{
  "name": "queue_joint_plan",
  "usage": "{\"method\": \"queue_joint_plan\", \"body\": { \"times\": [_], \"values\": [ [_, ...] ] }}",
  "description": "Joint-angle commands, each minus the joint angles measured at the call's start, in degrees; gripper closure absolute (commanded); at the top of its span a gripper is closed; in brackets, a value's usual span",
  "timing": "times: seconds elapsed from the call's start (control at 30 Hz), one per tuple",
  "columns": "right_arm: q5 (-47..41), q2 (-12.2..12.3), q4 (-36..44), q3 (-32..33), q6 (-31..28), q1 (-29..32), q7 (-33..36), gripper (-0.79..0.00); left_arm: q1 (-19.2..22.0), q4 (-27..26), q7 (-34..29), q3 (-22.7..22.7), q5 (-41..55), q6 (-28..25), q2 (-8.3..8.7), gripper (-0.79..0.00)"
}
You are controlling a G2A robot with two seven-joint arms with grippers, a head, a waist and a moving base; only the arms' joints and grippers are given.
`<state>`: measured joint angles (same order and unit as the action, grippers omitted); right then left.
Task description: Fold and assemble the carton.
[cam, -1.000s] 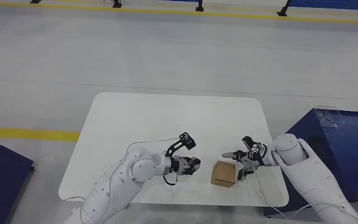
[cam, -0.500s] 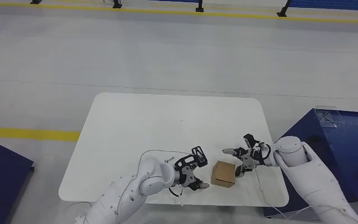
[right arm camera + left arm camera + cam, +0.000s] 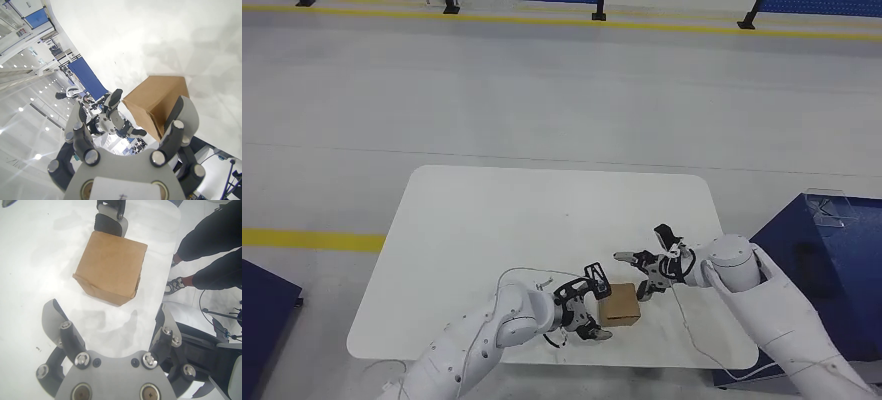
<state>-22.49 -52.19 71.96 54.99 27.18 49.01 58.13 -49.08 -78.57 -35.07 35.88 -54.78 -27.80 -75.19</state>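
At the front edge of the table (image 3: 492,220), right of its middle: both grippers released, closed carton between them.

Left gripper (image 3: 594,312) (image 3: 106,311): fingers spread wide, grasping nothing, just beside the carton's left face and apart from it. Right gripper (image 3: 639,275) (image 3: 130,109): fingers likewise spread; one dark pad (image 3: 107,225) lies against the carton's right face, the other finger stands free over the table farther from the front edge. Carton (image 3: 620,304) (image 3: 110,268) (image 3: 157,94): plain brown cardboard, folded shut, resting flat on one face. One lower corner is ragged and one side seam shows a raw edge. Its shape is near cubic, so no long axis can be told. Its sides sit slightly askew to the front edge.
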Motion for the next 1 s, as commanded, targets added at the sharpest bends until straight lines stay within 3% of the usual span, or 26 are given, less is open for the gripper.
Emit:
{"method": "queue_joint_plan", "body": {
  "times": [0.0, 0.37, 0.73, 0.83, 0.97],
  "values": [
    [-0.48, -0.56, -0.39, -1.11, -0.29, -0.89, 0.13, -0.785, -0.01, 0.38, 0.77, 0.00, -1.52, 1.42, -0.14, -0.785],
    [-0.43, -3.95, -4.23, -7.34, -2.29, -5.78, -1.49, -0.785, 0.23, 2.99, 1.99, -0.46, -4.29, 1.56, -0.91, -0.785],
    [0.02, -5.67, -6.14, -9.56, -2.14, -7.65, -1.85, -0.785, -1.02, 2.67, 3.58, 1.10, -5.52, 0.89, -0.77, -0.785],
    [0.35, -5.79, -6.45, -9.49, -1.88, -7.77, -1.91, -0.785, -1.47, 2.31, 3.48, 1.52, -5.76, 0.68, -0.67, -0.603],
    [0.60, -5.82, -6.87, -9.14, -1.89, -7.76, -1.70, -0.785, -2.15, 1.78, 3.44, 2.09, -5.73, 0.51, -0.55, -0.539]
  ]
}}
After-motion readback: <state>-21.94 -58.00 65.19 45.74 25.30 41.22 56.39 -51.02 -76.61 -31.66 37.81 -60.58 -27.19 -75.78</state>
